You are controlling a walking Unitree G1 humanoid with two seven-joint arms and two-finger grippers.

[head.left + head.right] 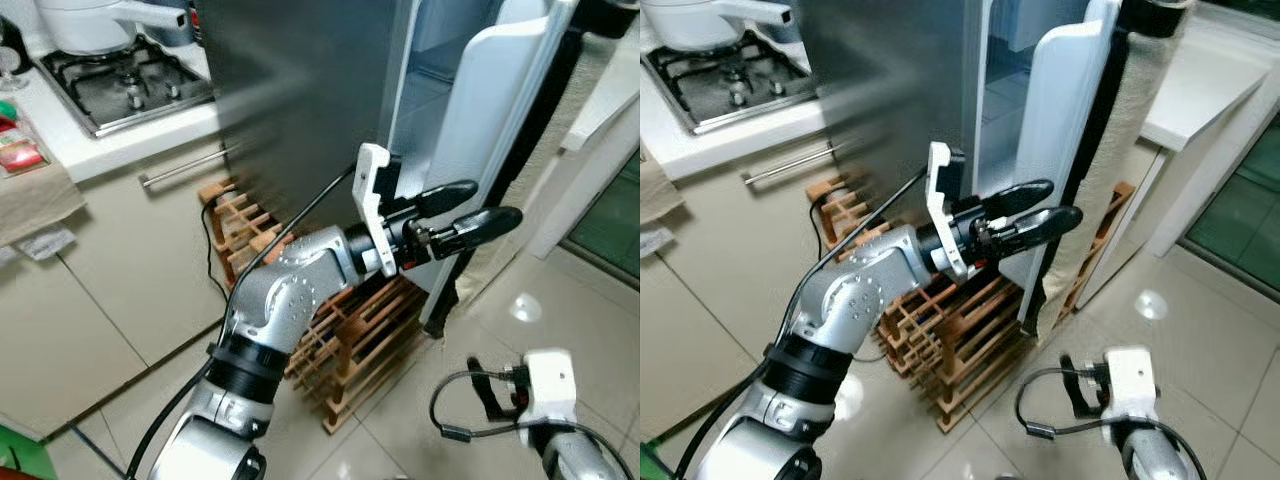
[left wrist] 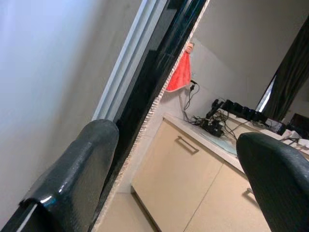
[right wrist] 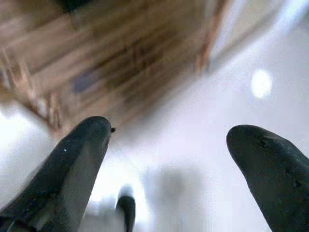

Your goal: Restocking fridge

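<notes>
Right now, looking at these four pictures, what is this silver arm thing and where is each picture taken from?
It is a humanoid household robot restocking a fridge. The two upper pictures come from cameras in its head, looking down. Its silver left arm reaches forward, and the left gripper, two long black fingers, is open at the edge of the white fridge door, which stands ajar. It holds nothing. A wooden rack stands on the floor beside the fridge, and a gas hob sits on the counter. The lower pictures come from wrist cameras looking along each gripper's fingers. The right gripper hangs low over the tiled floor, open and empty.
</notes>
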